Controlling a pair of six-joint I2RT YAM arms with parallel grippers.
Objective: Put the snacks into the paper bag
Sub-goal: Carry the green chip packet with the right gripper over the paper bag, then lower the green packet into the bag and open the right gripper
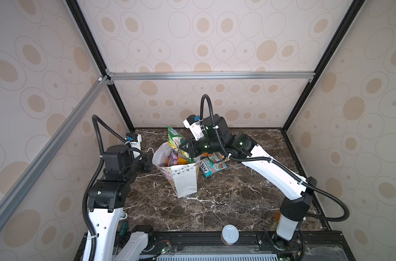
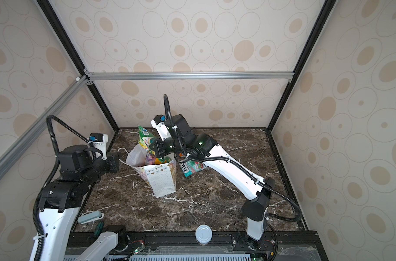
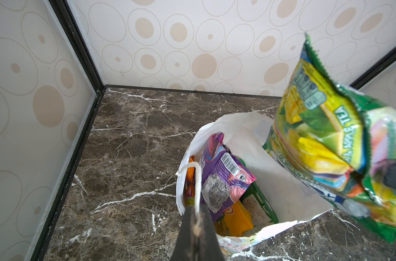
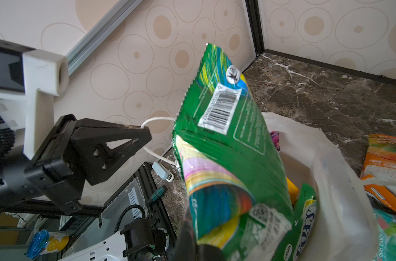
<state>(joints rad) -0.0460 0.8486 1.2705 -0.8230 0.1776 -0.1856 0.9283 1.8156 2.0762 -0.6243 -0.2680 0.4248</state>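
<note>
The white paper bag (image 1: 185,180) (image 2: 164,183) stands open on the marble table. My left gripper (image 1: 151,158) (image 3: 195,214) (image 4: 146,133) is shut on its white cord handle (image 3: 198,180) at the bag's left rim. My right gripper (image 1: 183,145) (image 2: 152,146) (image 4: 197,244) is shut on a green snack packet (image 1: 175,139) (image 3: 316,135) (image 4: 226,146), held upright over the bag's mouth. Inside the bag lie a purple packet (image 3: 224,171), a yellow-orange one (image 3: 240,219) and a green one (image 3: 260,203). A teal FOX'S packet (image 1: 211,166) (image 2: 192,168) and an orange packet (image 4: 387,162) lie on the table right of the bag.
A silver-lidded can (image 1: 230,233) (image 2: 203,233) stands at the table's front edge. A grey stapler-like thing (image 2: 90,217) and a green-handled tool (image 2: 99,227) lie at the front left. Patterned walls close the table on three sides.
</note>
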